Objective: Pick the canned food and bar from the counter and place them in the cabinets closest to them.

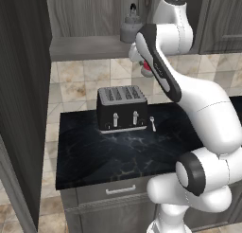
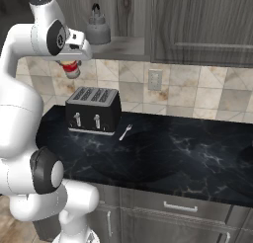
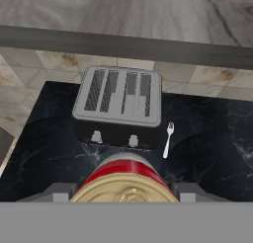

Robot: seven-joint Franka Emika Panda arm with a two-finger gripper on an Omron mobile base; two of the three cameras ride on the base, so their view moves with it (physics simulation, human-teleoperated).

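Canned food [image 3: 124, 180] bottom cut off, jaws hidden.

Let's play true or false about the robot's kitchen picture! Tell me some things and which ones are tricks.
1. The gripper holds the canned food in the air. True.
2. The toaster has two slots. False: it has four slots.
3. A fork lies on the counter beside the toaster. True.
4. The kettle stands on the counter. False: it stands up on the cabinet shelf.
5. The canned food already sits on the shelf. False: it hangs below the shelf edge, above the toaster.
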